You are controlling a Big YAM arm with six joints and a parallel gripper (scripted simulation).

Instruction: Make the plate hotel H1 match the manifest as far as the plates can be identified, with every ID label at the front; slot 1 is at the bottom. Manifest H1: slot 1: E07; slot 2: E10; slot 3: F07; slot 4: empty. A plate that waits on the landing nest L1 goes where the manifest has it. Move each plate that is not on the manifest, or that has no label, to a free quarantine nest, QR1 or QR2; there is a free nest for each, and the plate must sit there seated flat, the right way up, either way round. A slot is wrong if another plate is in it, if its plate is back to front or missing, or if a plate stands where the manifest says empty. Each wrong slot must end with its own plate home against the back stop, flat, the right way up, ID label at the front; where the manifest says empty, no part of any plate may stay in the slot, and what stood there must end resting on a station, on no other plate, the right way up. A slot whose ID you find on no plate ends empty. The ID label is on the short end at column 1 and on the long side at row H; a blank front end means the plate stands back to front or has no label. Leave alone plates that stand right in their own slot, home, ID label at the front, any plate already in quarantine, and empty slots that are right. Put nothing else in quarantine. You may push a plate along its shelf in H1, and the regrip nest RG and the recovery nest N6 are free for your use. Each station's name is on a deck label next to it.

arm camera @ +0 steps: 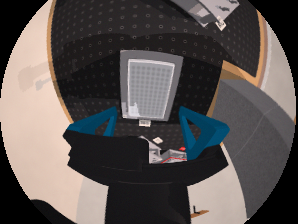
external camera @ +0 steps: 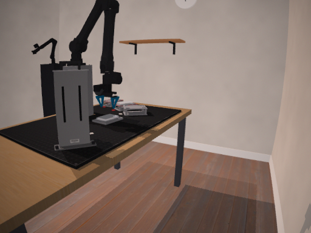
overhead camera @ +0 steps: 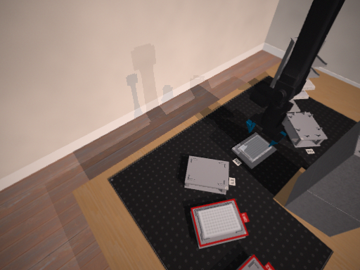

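A grey well plate (overhead camera: 254, 148) lies flat on a low nest in the middle of the black mat. It also shows in the wrist view (arm camera: 153, 86) and in the exterior view (external camera: 107, 119). My gripper (overhead camera: 264, 133) (arm camera: 147, 110) hangs straight above this plate with its blue fingers wide open, one on each side and clear of it. Nothing is between the fingers (external camera: 107, 102). The plate hotel H1 (external camera: 73, 106) stands at the mat's near edge and shows only its back, so its slots are hidden. I cannot read any plate label.
An empty grey nest (overhead camera: 207, 174) lies to the left of the plate. A red-framed quarantine nest (overhead camera: 219, 223) holds a white plate, and a second red-framed nest (overhead camera: 254, 266) is at the bottom edge. A raised grey nest (overhead camera: 305, 128) stands close beside the arm.
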